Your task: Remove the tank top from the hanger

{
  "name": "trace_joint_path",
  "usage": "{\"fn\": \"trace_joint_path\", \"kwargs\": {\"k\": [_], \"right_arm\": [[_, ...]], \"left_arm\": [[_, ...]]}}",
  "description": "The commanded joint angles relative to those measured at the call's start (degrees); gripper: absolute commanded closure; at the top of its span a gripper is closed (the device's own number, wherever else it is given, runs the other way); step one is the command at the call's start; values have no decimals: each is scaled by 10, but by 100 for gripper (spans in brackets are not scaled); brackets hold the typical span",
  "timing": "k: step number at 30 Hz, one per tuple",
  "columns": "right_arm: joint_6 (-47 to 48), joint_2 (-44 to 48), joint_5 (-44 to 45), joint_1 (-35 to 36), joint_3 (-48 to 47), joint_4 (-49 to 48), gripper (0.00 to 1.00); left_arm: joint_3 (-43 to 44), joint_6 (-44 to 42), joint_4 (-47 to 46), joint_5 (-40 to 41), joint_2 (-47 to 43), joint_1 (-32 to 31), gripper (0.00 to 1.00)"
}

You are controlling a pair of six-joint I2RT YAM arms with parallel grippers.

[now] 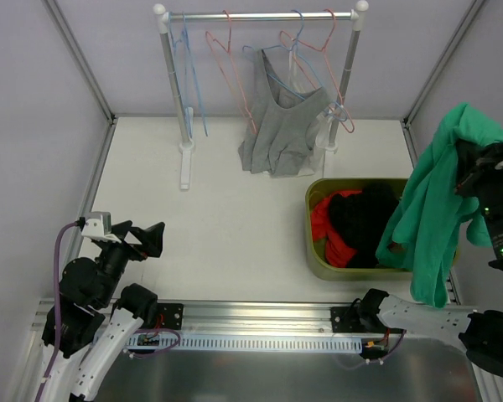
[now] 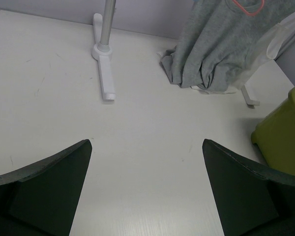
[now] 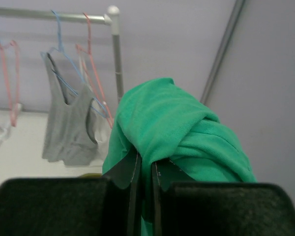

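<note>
Your right jaws pinch a green top [image 1: 427,209] high over the bin's [image 1: 315,251] right side, likely to drop it in, your left jaws sit spread wide left of the bin, and the grey tank top [image 1: 281,130] hangs on its hanger [image 1: 272,79] behind the bin.

Tank top [image 1: 281,126] of matt cloth — rail [image 1: 260,15] of glossy metal.

Grey tank top [image 1: 281,126] hangs skewed on blue hanger [image 3: 60,42], btm hem bunched up.

No readable text, labels, brands or numbers in any view.
</note>
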State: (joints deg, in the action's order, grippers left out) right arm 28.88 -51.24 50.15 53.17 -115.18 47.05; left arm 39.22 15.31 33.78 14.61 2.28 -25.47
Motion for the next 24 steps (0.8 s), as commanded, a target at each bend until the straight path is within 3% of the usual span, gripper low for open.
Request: {"fn": "trace_joint_path", "kwargs": {"k": [1, 6, 11, 18, 24], "right_arm": [[17, -11, 95, 0, 53, -19, 100], [16, -29, 108, -32, 91, -22, 100], [-29, -47, 4, -167, 128, -22, 100], [-131, -18, -72, -261, 258, -50, 100], [-229, 3, -207, -351, 388, -67, 100]], "left_arm": [[7, -15, -7, 3, 7, -1, 1], [6, -15, -6, -1, 5, 0, 1], [6, -14, -5, 1, -5, -1, 1], [5, -12, -4, 9, -17, -1, 1], [7, -14, -3, 5, -3, -1, 1]]}}
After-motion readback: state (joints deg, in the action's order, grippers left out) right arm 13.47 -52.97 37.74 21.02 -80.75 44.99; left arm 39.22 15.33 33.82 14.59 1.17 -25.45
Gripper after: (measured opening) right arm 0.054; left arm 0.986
